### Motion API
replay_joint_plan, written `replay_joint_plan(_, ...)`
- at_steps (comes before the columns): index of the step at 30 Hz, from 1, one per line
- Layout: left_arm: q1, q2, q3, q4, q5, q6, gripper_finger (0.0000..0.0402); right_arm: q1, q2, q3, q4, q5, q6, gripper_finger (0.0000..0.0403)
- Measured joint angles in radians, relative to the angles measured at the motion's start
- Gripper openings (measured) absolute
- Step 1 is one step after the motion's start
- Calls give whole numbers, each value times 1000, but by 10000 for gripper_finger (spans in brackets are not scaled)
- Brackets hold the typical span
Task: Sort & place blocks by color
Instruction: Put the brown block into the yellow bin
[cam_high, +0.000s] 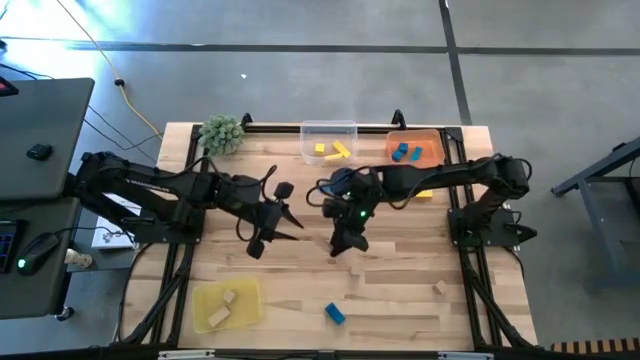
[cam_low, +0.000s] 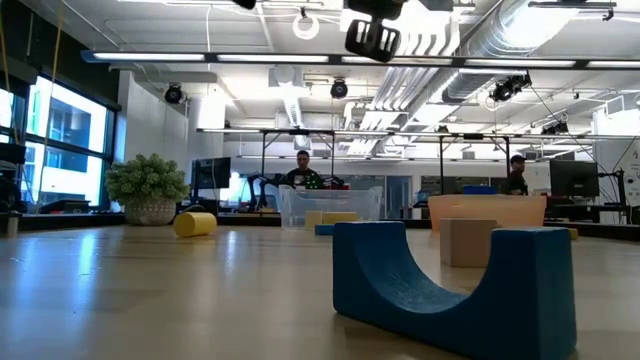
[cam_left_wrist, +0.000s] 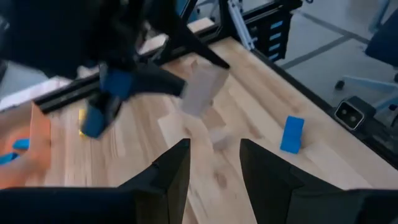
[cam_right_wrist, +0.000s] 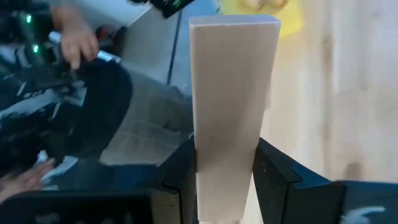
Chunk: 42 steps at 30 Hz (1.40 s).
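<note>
My right gripper (cam_high: 345, 243) is above the table's middle, shut on a plain light wood bar (cam_right_wrist: 233, 106), also seen in the left wrist view as the bar (cam_left_wrist: 202, 90). My left gripper (cam_high: 270, 238) is open and empty just left of it; its fingers (cam_left_wrist: 174, 174) point toward that bar. A blue arch block (cam_high: 335, 314) and a plain wood cube (cam_high: 438, 288) rest on the table near its front edge. A yellow block (cam_high: 423, 193) lies under the right arm. Yellow blocks (cam_high: 332, 150) are in the clear tray, blue blocks (cam_high: 405, 152) in the orange tray, plain blocks (cam_high: 225, 305) in the yellow tray. My right gripper pinches the wood bar's end (cam_right_wrist: 224, 180) between its two fingers (cam_right_wrist: 180, 171), one on each long side. The bar runs along the fingers and sticks out well past their tips. The left wrist view shows it lifted clear above the table.
The clear tray (cam_high: 328, 128) and orange tray (cam_high: 437, 140) stand along the far edge, with the green plant (cam_high: 222, 132) at the far left corner. The yellow tray (cam_high: 250, 300) is near the front left. A desk with devices stands left of the table. People show in the room behind.
</note>
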Motion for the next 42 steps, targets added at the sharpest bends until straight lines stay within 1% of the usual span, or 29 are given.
replay_joint_plan(2, -11, 0, 0, 16, 0, 0, 129, 9, 20, 0, 20, -32, -15, 100)
replay_joint_plan(8, -34, 0, 0, 34, 0, 0, 129, 18, 57, 0, 93, -81, -34, 100)
replay_joint_plan(15, -55, 0, 0, 34, 0, -2, 129, 1, 90, -1, 210, -92, -33, 100)
replay_joint_plan(27, -59, -3, 0, 60, -4, -2, 129, -18, 91, -3, 290, -101, -11, 100)
replay_joint_plan(30, -52, -2, 0, 63, -2, -2, 129, -10, 91, -3, 297, -137, 28, 98)
replay_joint_plan(34, -52, 2, 0, 55, 0, -2, 129, -2, 90, -1, 319, -107, 20, 98)
replay_joint_plan(42, -51, 2, -1, 57, -2, -18, 129, -10, 88, -1, 311, -94, 34, 98)
